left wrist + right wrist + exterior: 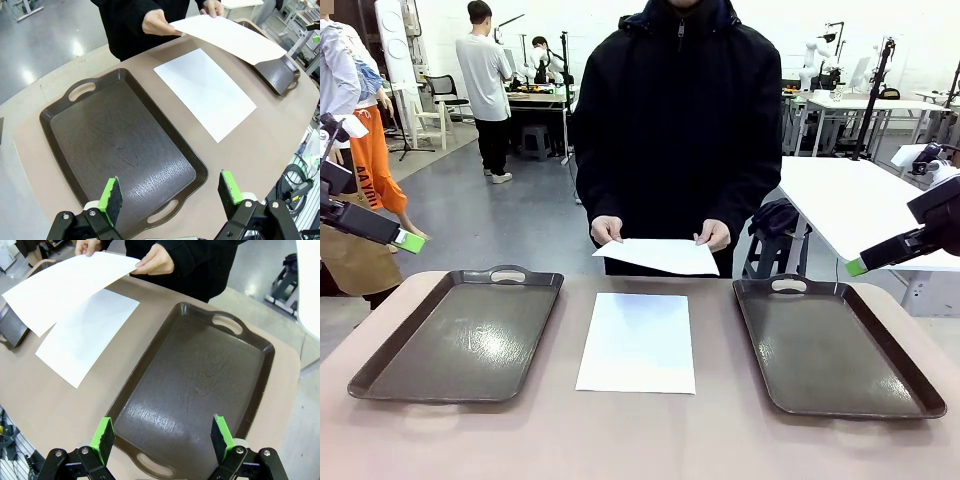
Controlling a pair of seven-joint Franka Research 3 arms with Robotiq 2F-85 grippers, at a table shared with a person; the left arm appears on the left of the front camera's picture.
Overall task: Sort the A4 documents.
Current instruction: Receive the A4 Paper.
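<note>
One white A4 document lies flat on the table between two dark trays. A person in a black jacket holds a second sheet in both hands above the table's far edge. My left gripper hovers open above the left tray. My right gripper hangs open over the right tray. Nothing sits between either pair of green pads.
Both trays are bare inside and have handle cut-outs. The tan tabletop has free room at its near edge. A white table stands behind on the right. Other people are farther back on the left.
</note>
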